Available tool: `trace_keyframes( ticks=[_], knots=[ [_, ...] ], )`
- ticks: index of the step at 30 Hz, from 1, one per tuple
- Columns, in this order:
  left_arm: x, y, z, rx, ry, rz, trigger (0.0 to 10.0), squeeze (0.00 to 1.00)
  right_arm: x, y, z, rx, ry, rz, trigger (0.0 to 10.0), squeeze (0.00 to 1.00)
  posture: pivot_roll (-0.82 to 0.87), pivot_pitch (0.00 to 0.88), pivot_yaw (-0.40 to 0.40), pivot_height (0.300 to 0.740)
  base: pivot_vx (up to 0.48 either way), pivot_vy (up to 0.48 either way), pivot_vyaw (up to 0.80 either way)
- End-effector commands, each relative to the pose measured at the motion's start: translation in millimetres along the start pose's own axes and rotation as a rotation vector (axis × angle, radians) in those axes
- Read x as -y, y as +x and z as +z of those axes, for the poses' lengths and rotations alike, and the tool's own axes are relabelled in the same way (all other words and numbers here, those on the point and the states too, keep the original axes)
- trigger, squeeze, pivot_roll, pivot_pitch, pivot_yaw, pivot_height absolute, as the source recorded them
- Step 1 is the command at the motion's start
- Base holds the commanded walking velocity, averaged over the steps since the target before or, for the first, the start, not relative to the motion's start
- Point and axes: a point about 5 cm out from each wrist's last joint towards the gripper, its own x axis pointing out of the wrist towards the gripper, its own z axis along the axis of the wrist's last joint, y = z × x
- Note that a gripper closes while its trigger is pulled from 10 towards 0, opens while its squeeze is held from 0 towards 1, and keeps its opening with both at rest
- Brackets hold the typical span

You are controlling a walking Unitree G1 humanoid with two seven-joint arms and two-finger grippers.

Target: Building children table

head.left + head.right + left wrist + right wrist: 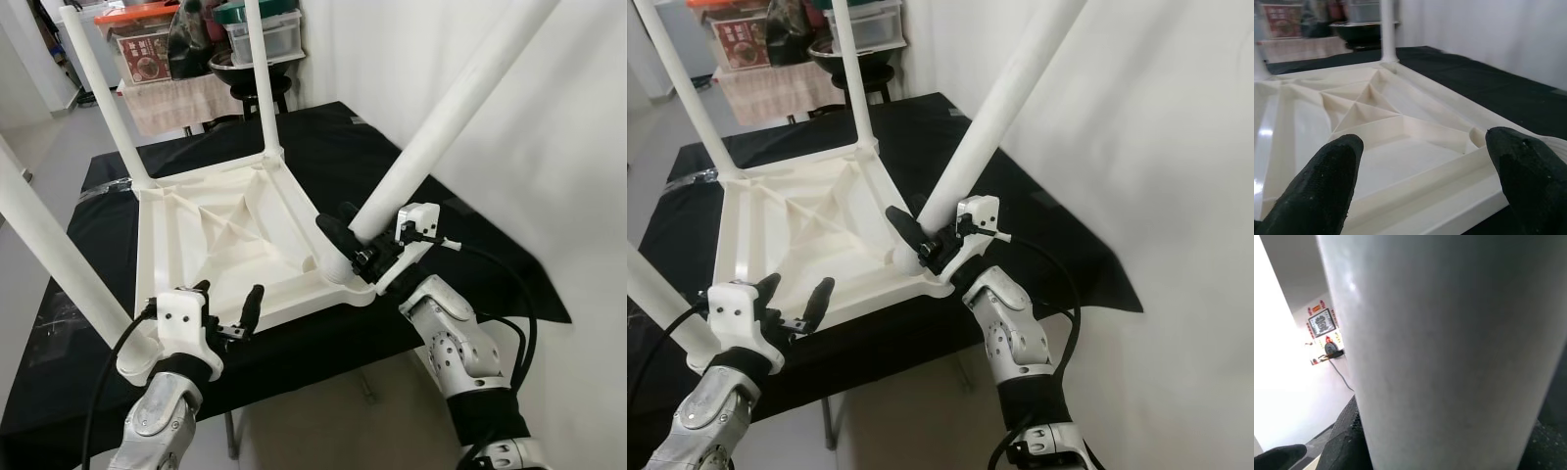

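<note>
- Tabletop [230,235]: white plastic children's table, upside down on the black-covered counter [470,245], ribbed underside facing up, near edge running along the counter's front edge.
- Legs: you have four white tubular legs standing in the corner sockets. Far-left leg [103,93] and far-right leg [263,78] rise close to upright; near-left leg [54,245] leans out toward the robot's left; near-right leg [460,98] leans out toward the robot's right.
- Right end effector [348,245]: at the near-right corner, black fingers closed around the base of the near-right leg just above its socket. Your right wrist view confirms this: the pale leg surface [1449,352] sits right against the camera, with black fingers [1278,455] visible on both sides of it.
- Left end effector [227,308]: fingers spread apart, gripping nothing, hovering just over the tabletop's near edge between the two near corners. In the left wrist view both fingertips [1327,181] frame the rim and the triangular ribs [1359,107] beyond.
- Background: storage boxes [260,29] and a cloth-draped stand [181,98] behind the counter's far end; white wall [549,147] along the robot's right.
</note>
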Motion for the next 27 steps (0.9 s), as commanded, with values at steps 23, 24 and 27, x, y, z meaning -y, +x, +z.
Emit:
trace_keyframes(
  ticks=[23,24,27],
  knots=[
    [-2.0,9.7,-2.5,-0.032,0.017,0.0,10.0,0.0,1.9,16.3,17.7,-0.045,-0.162,0.054,10.0,0.0,-0.06,0.0,0.053,0.74,0.0,-0.061,0.37],
    [2.3,8.2,-3.9,-0.04,0.022,-0.029,10.0,0.0,2.6,17.0,17.6,-0.054,-0.181,0.059,10.0,0.0,-0.06,0.0,0.053,0.74,0.0,0.0,0.56],
    [4.7,6.7,-4.7,-0.044,0.029,-0.048,10.0,0.0,2.1,17.0,16.8,-0.06,-0.188,0.069,10.0,0.0,-0.06,0.0,0.051,0.74,0.162,0.0,0.72]
  ],
)
